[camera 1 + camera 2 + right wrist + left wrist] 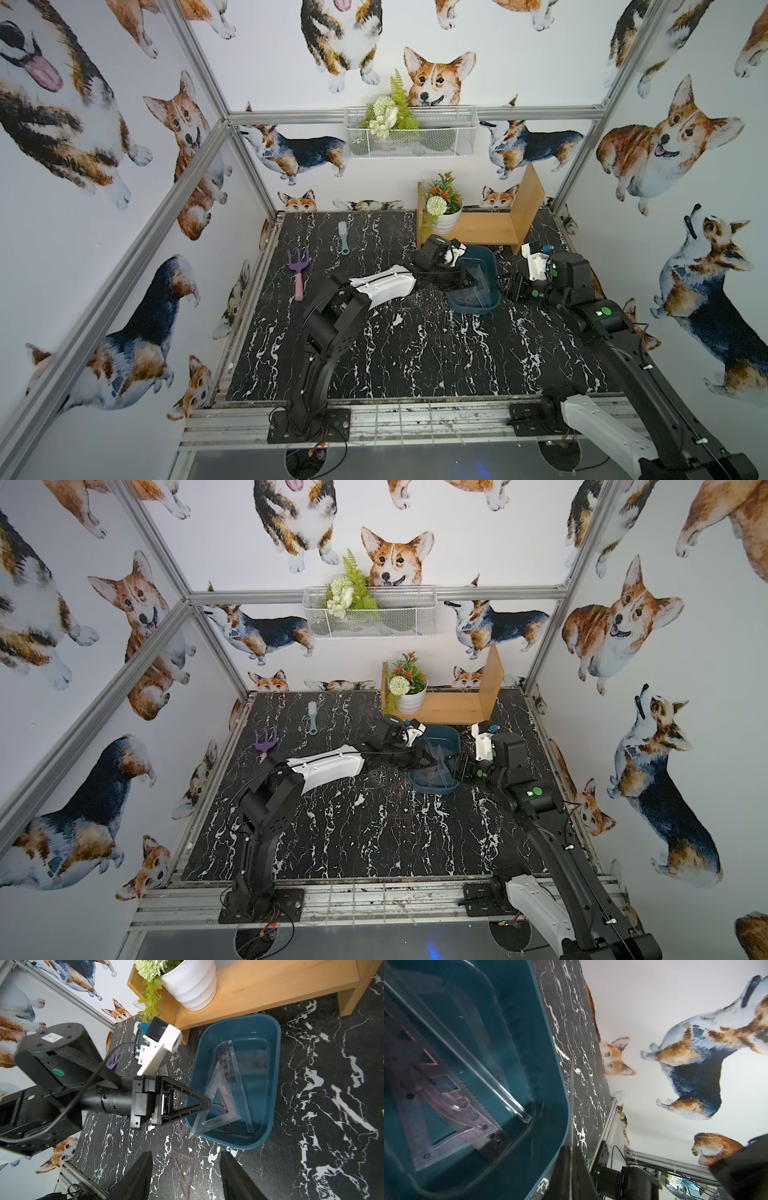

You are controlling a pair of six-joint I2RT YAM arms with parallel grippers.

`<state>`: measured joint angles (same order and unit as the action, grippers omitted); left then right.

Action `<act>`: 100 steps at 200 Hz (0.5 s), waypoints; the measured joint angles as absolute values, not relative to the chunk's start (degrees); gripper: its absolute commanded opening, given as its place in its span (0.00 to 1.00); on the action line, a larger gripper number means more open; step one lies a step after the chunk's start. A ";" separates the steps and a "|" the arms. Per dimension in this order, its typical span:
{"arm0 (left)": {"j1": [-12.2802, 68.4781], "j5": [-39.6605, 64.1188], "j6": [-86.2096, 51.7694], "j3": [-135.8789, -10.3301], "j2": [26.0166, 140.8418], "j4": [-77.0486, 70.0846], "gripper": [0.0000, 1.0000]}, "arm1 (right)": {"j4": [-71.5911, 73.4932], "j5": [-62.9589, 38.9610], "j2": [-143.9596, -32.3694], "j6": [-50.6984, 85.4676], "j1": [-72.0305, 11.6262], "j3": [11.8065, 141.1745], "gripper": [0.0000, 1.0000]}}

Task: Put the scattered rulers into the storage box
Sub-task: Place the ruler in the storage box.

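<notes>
Right wrist view: storage box [277,1076] sits centre frame, just below wooden shelf [270,987]. Left gripper [207,1103] is clamped on clear set square [216,1122], tilted over the box's left rim; print too blurred to read. Straight ruler [242,1093] lies inside. Right gripper [186,1155] is spread and empty above tinted set square [184,1167] on table [311,1126]. Open marble at frame right.

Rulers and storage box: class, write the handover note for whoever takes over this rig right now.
Left gripper: shut on a clear set square, tilted over the storage box rim, one corner outside.
Right gripper: open, empty, over a loose set square on the table beside the box.
Done: long straight ruler and a purple-tinted set square lie in the box.
Left: release the held one inside, then collect the loose one.
</notes>
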<state>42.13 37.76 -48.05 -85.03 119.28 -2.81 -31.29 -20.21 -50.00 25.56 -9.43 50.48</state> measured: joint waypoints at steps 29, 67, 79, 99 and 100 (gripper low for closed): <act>43.00 36.23 -46.89 -88.07 121.95 -0.12 0.00 | -31.35 -21.04 -49.34 25.43 -9.26 50.22 0.58; 44.12 33.26 -44.93 -93.69 125.19 4.19 0.00 | -31.38 -21.61 -48.90 25.43 -9.08 49.54 0.58; 44.62 32.25 -43.99 -95.68 126.41 5.87 0.00 | -31.42 -21.67 -48.66 25.43 -8.99 49.36 0.58; 45.12 30.63 -42.70 -97.82 127.98 8.49 0.00 | -31.46 -21.80 -48.12 25.45 -8.99 49.15 0.58; 45.15 30.52 -42.61 -97.86 128.03 8.58 0.00 | -31.46 -21.82 -48.10 25.45 -8.99 49.15 0.58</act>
<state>45.15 30.52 -42.61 -97.86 128.03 8.58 -31.46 -21.82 -48.10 25.45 -8.99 49.15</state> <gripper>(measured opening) 0.078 0.579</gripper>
